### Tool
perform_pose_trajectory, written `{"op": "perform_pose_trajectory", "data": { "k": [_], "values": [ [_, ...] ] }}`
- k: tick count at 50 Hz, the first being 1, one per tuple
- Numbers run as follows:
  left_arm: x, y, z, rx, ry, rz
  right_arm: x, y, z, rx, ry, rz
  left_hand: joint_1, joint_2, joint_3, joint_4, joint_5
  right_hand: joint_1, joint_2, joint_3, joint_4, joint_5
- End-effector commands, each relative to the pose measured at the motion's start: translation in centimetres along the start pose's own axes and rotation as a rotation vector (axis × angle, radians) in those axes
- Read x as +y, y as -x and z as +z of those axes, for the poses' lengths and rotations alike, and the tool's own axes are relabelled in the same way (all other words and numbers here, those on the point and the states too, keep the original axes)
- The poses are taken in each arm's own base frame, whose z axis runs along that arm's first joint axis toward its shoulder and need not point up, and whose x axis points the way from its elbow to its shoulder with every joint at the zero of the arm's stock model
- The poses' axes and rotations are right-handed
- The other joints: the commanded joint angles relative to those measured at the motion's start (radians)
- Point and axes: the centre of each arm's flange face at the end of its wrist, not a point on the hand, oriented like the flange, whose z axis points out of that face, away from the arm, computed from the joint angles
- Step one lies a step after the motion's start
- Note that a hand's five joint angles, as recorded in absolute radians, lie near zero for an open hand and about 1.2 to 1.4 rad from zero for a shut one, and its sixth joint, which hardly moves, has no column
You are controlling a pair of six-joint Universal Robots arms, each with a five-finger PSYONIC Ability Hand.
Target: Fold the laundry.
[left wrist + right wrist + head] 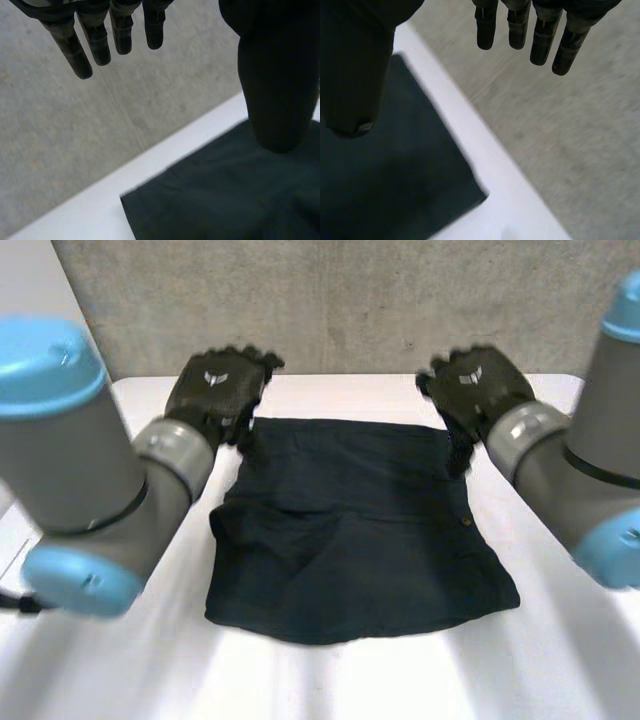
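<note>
Here's the dark garment (360, 540), shorts by the look of it, lying spread in the middle of the white table (560, 660). It is mostly flat, though its left side is rumpled and its near edge bulges unevenly. At its far edge, both hands are over a corner each. The left hand (218, 385) hangs over the far left corner, and its own wrist view shows the fingers (95, 40) straight and spread, pointing out past the table edge toward the concrete wall (350, 300). The thumb is held wide over the cloth (225, 200), with nothing pinched between them, so that hand is released and empty. The right hand (475, 385) mirrors it at the far right corner: fingers (520, 25) straight and thumb apart above the fabric (385, 190), which lies undisturbed beneath it, so that hand holds nothing either. I can't tell from here whether either thumb actually brushes the cloth. My read is that we're at the start of a fold, with the hands lined up on the far corners and no grasp made. Next, I'd expect both to come down, close thumb against fingers on those two corners at the same time, then lift and carry the far edge toward the near edge. Level, matched hands matter, and that rumpled left side may drag or bunch up.
</note>
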Motion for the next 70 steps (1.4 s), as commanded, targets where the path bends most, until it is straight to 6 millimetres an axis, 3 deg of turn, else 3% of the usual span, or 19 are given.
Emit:
{"op": "perform_pose_trajectory", "data": {
  "k": [1, 4, 8, 12, 19, 29, 35, 39, 56, 61, 62, 70],
  "values": [
    [4.2, -0.8, -6.7, 0.046, 0.136, 0.022, 6.6, 0.5, -3.9, -0.173, 0.223, -0.100, 0.258, 0.244, 0.236, 0.246, 0.227, -0.003, -0.019, -0.015, -0.033, -0.040],
    [6.1, -1.6, -9.8, 0.082, 0.201, 0.035, 8.6, 0.8, -4.6, -0.211, 0.248, -0.077, 0.380, 0.367, 0.359, 0.369, 0.350, 0.100, 0.084, 0.089, 0.070, 0.063],
    [8.4, -2.0, -12.2, 0.109, 0.286, 0.047, 11.1, 1.6, -5.2, -0.267, 0.248, -0.029, 0.405, 0.391, 0.383, 0.394, 0.374, 0.200, 0.184, 0.188, 0.170, 0.163],
    [10.3, -2.1, -13.3, 0.114, 0.345, 0.053, 12.9, 2.0, -5.3, -0.285, 0.226, 0.006, 0.402, 0.388, 0.380, 0.391, 0.371, 0.270, 0.254, 0.259, 0.240, 0.233],
    [12.1, -2.1, -12.4, 0.103, 0.336, 0.077, 14.8, 2.2, -5.5, -0.276, 0.206, 0.055, 0.387, 0.373, 0.366, 0.376, 0.357, 0.347, 0.330, 0.335, 0.316, 0.310],
    [13.6, -1.8, -10.9, 0.094, 0.344, 0.157, 16.0, 2.7, -4.7, -0.283, 0.197, 0.068, 0.405, 0.391, 0.383, 0.393, 0.374, 0.429, 0.413, 0.417, 0.399, 0.392],
    [14.2, -1.9, -10.2, 0.092, 0.332, 0.168, 16.7, 2.9, -4.1, -0.272, 0.185, 0.058, 0.513, 0.499, 0.492, 0.502, 0.483, 0.755, 0.738, 0.743, 0.724, 0.718],
    [14.6, -2.0, -9.8, 0.092, 0.336, 0.172, 16.7, 2.8, -3.9, -0.264, 0.177, 0.053, 0.572, 0.558, 0.550, 0.561, 0.541, 1.194, 1.177, 1.182, 1.163, 1.157],
    [16.2, -2.5, -8.2, 0.099, 0.371, 0.179, 17.0, 3.3, -4.4, -0.271, 0.204, 0.071, 0.666, 0.652, 0.644, 0.655, 0.635, 1.194, 1.178, 1.183, 1.164, 1.157],
    [16.1, -2.5, -8.4, 0.100, 0.367, 0.179, 16.9, 3.1, -4.4, -0.263, 0.213, 0.094, 1.058, 1.045, 1.037, 1.047, 1.028, 1.194, 1.178, 1.183, 1.164, 1.157],
    [15.7, -2.4, -8.4, 0.094, 0.356, 0.179, 16.9, 3.1, -4.6, -0.268, 0.223, 0.104, 1.204, 1.190, 1.183, 1.193, 1.174, 0.812, 0.796, 0.800, 0.782, 0.775],
    [13.4, -2.0, -8.1, 0.075, 0.284, 0.173, 15.9, 2.9, -5.7, -0.293, 0.256, 0.166, 1.206, 1.192, 1.184, 1.195, 1.175, 0.330, 0.314, 0.318, 0.300, 0.293]
  ]
}}
